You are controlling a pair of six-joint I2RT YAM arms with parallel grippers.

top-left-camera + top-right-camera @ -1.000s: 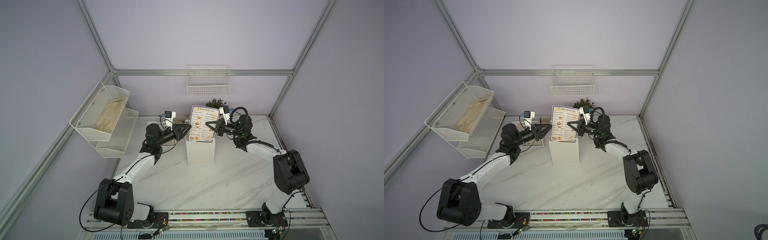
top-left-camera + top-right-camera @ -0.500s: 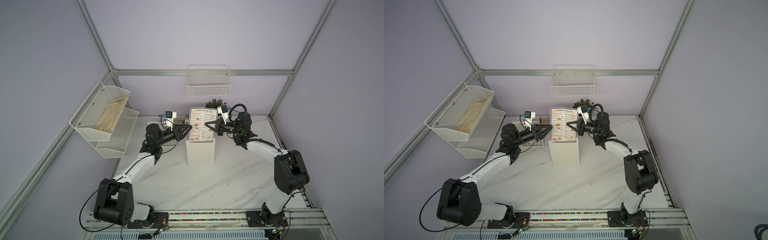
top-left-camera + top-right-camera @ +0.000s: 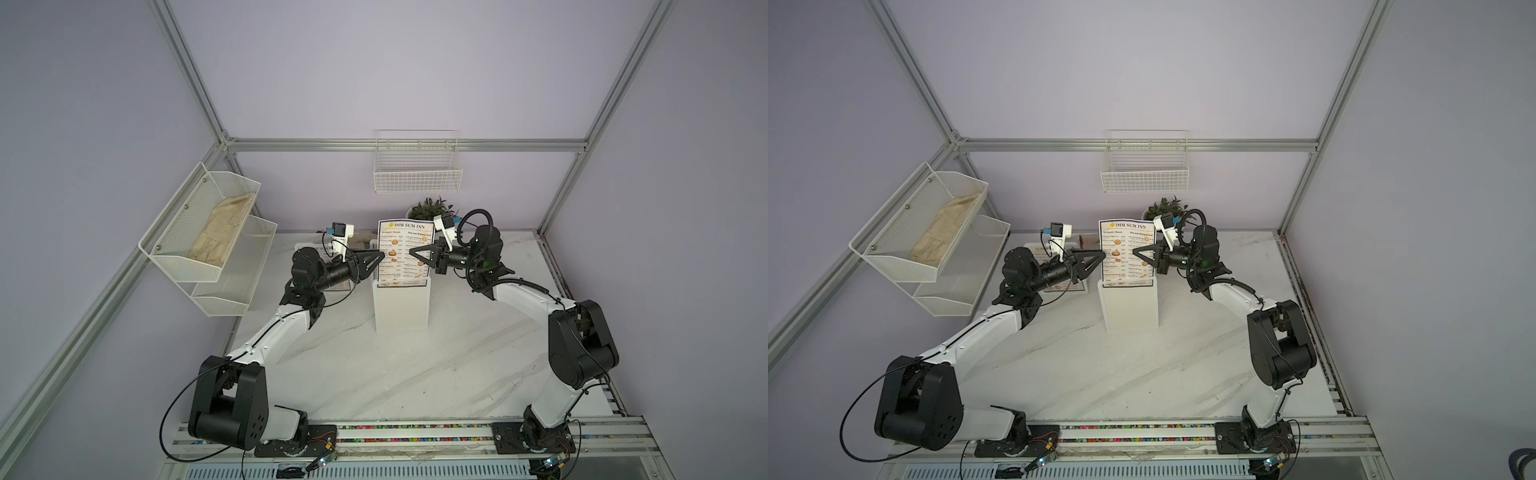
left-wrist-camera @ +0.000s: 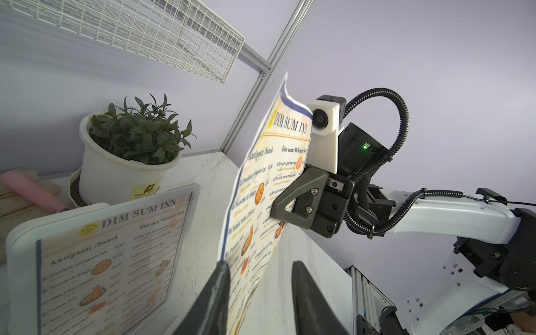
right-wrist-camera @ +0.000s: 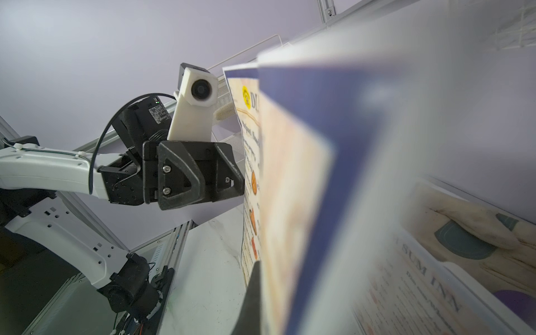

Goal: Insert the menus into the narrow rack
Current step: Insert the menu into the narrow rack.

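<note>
Two menus show. The upright menu stands at mid desk with its lower edge down in the slot of the white rack; most of the sheet sticks out above the rack, "DIM SUM INN" heading on top. The right pincer is clamped on this menu's right edge about halfway up, and the left wrist view shows its black fingers pinched onto the sheet. The left pincer is at the opposite, left edge at much the same height, jaws part open and narrow. In its own wrist view the sheet runs between the two fingers, against one finger with a gap to the other, not squeezed. The upright menu bows a little there. In the right wrist view it is close and blurred, with the left pincer at its far edge. The flat menu lies face up in a white tray on the desk, behind and beside the left arm, near a potted plant at the back. In both top views it is mostly hidden under that arm. Both arms reach in from opposite sides, with the rack between them.
</note>
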